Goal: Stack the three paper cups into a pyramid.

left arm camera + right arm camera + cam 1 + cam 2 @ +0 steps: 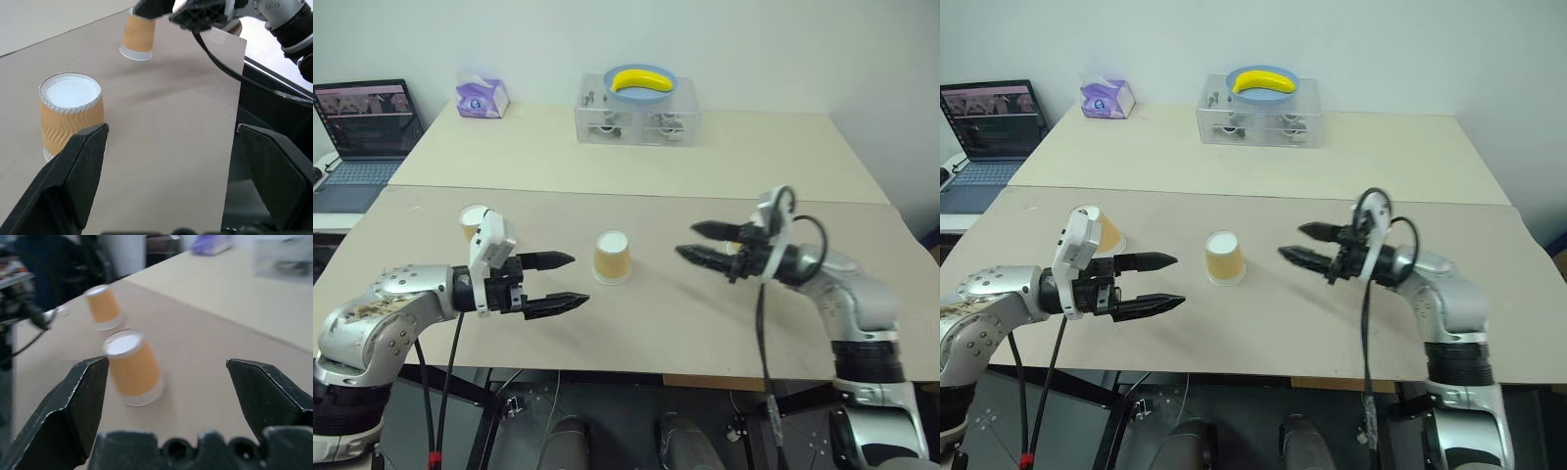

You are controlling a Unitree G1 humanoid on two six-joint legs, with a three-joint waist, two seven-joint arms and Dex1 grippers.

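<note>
Both arms reach in over the tabletop [705, 323] from opposite sides, roughly level, their tips turned toward each other. The left claw [558, 282] stands wide with nothing between its fingers, and the right claw [700, 243] is likewise spread wide and holds nothing. Between them, apart from both, the middle cup [612, 257] stands upside down, its tan ribbed wall flaring to a white rim on the tabletop. A second cup [472, 220] sits behind the left wrist, partly hidden by it, and a third cup [138, 35] stands upside down beside the right claw, mostly covered by that arm. Further back are a clear box [636, 116] carrying a banana [644, 80] in a blue bowl, a tissue pack [481, 97] and a laptop [364, 137].
</note>
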